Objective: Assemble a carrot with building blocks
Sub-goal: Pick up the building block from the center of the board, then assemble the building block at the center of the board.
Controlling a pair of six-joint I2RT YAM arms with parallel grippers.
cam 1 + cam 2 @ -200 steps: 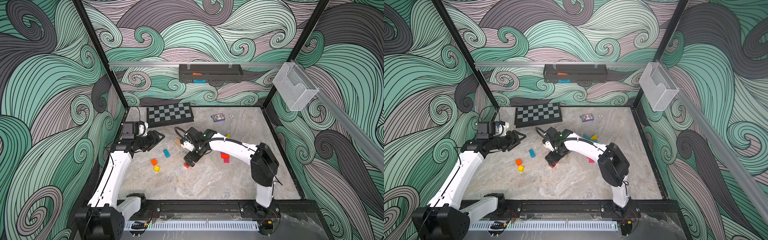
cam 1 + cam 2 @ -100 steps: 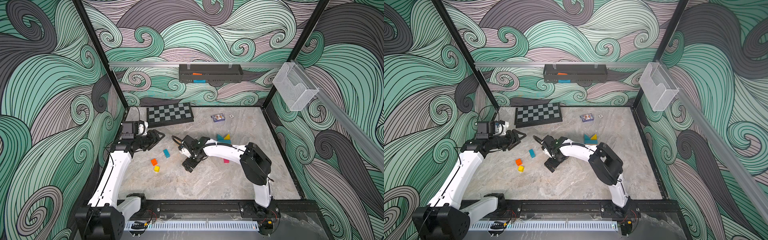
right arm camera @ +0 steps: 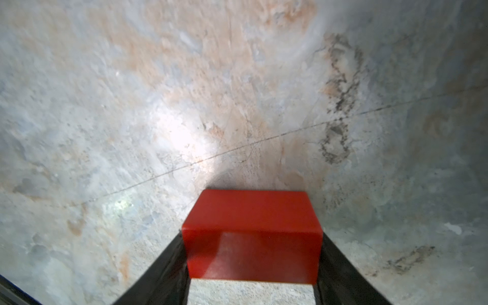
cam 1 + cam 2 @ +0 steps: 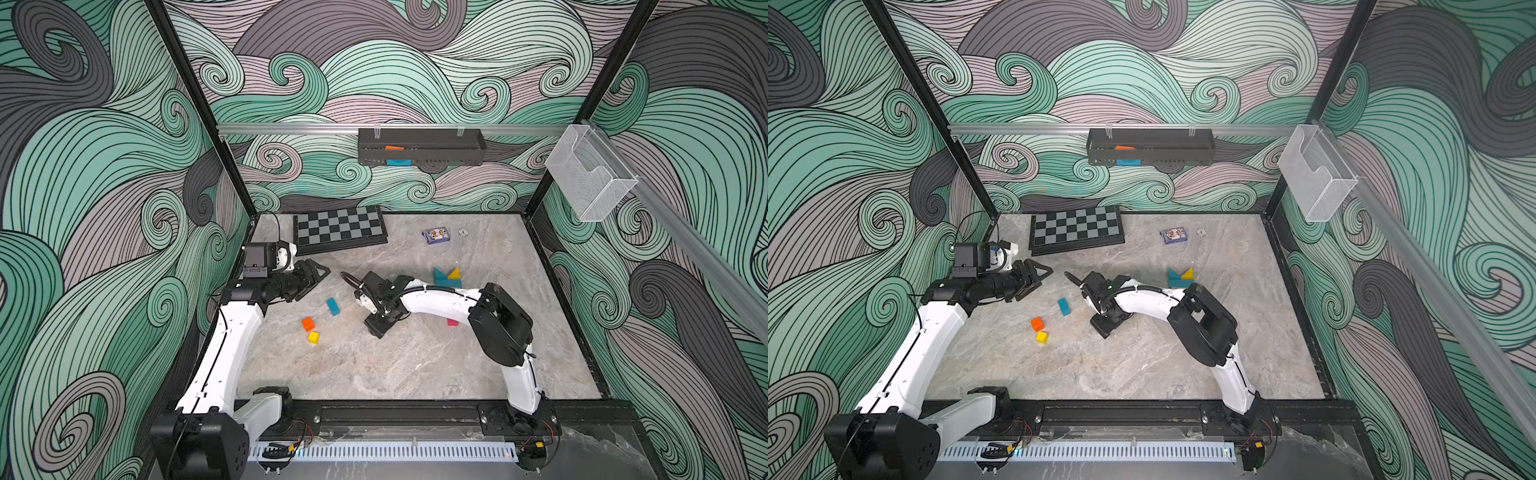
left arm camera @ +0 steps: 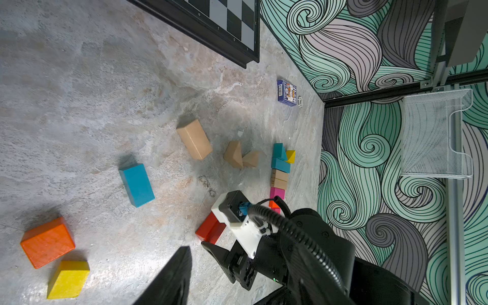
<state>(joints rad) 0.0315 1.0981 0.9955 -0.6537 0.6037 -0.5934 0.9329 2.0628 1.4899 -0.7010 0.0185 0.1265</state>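
Red block sits between right gripper jaws, touching both.

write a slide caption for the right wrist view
Close-up of the right gripper clamped on both sides of a red block, with the marbled tabletop behind.

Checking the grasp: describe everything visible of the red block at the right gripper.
The red block is a glossy painted rectangular bar, seemingly wood, crisp-edged. It lies flat on the marble table, the right gripper's black fingers against two opposite sides. No other block is seen touching it.
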